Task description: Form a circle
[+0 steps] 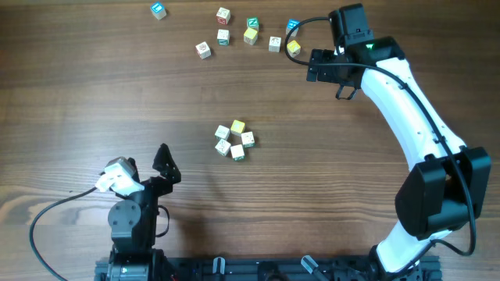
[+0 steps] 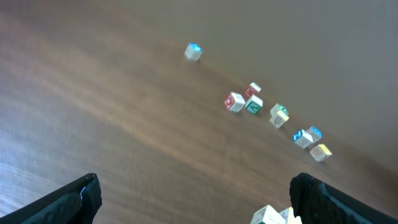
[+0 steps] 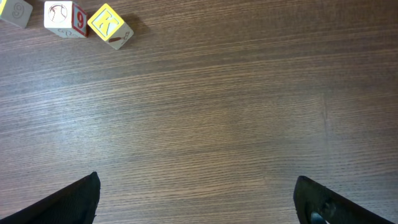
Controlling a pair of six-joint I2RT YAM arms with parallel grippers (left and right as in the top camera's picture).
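Note:
The circle, a tight little ring of white, pale yellow and green-edged cubes, lies in the middle of the table. My left gripper is low on the left, a short way from the ring, open and empty. In the left wrist view its fingers stand wide apart, and two of the ring's cubes peek in by the right finger. My right gripper hovers at the back right, open and empty, well away from the ring. Bare wood lies between its fingers in the right wrist view.
Loose cubes with blue, red, green and yellow faces are scattered along the back edge, one blue cube apart at the far left. A yellow K cube and a red-sided one lie just ahead of the right gripper.

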